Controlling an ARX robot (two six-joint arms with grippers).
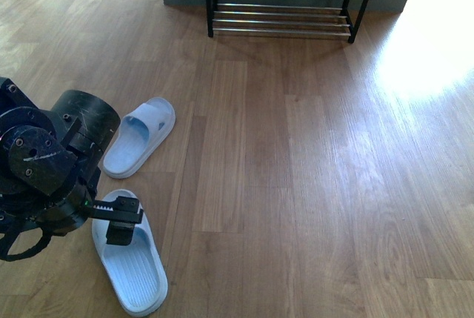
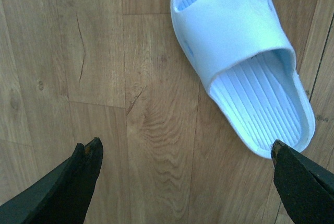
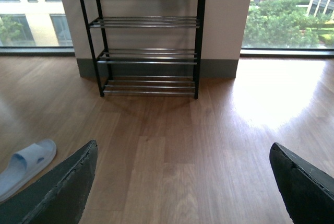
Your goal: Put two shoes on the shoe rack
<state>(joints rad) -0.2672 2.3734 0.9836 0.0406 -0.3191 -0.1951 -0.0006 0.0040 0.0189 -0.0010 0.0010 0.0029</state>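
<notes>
Below, ridged rubber sandal (image 2: pixel 261 104), woodgrain floor (image 2: pixel 104 51).

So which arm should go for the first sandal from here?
Left. The left arm hangs low, jaws open, with the nearer sandal beside one fingertip. The right arm's open jaws face the shoe rack, away from both sandals.

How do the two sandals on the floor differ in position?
The farther sandal lies closer to the shoe rack, uncovered; the nearer sandal is partly hidden by the open left gripper. The farther sandal slants up-right in the front view, the nearer sandal up-left. Both are pale blue, soles down.
</notes>
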